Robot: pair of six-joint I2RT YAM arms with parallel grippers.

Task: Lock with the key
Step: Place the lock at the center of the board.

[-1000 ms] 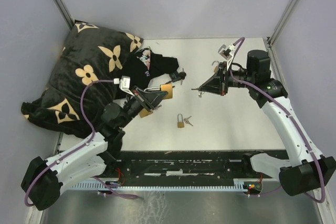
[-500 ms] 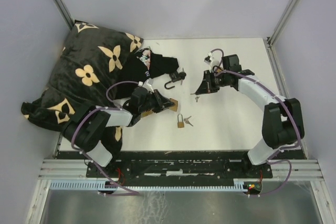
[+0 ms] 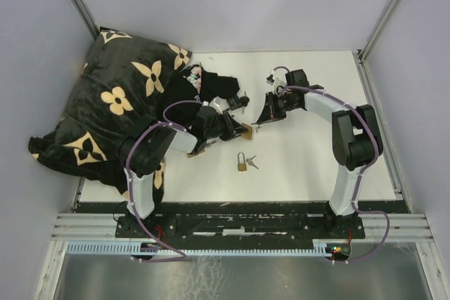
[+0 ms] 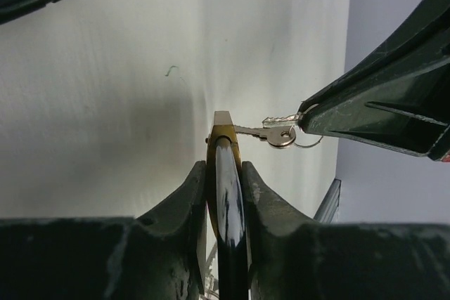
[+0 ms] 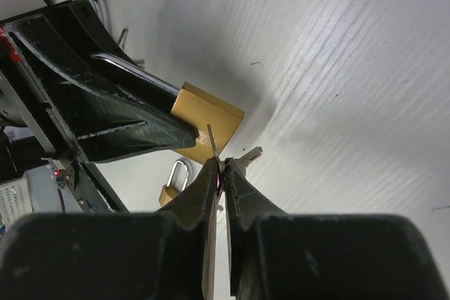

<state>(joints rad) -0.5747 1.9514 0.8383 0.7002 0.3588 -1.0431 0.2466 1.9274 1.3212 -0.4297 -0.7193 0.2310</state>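
Observation:
My left gripper [image 3: 238, 129] is shut on a brass padlock [image 3: 247, 131], held edge-on between the jaws in the left wrist view [image 4: 223, 147]. My right gripper [image 3: 263, 120] is shut on a small silver key [image 4: 273, 133], with a second key [image 5: 244, 156] hanging from its ring. The key's blade [image 5: 211, 138] points at the padlock's body [image 5: 209, 119] and its tip is just short of the padlock's end face. It is not inside the keyhole. In the right wrist view my right gripper [image 5: 220, 165] is just below the padlock, opposite the left gripper's fingers [image 5: 112, 114].
A second small brass padlock [image 3: 242, 162] with keys lies on the white table in front of both grippers; it also shows in the right wrist view [image 5: 173, 182]. A black hooked part [image 3: 235, 105] lies behind. A black flowered cushion [image 3: 119, 96] fills the far left corner.
Both arms have closed in on each other. The left gripper carried the padlock right; the right gripper brought the key left and down until its tip was close to the padlock.

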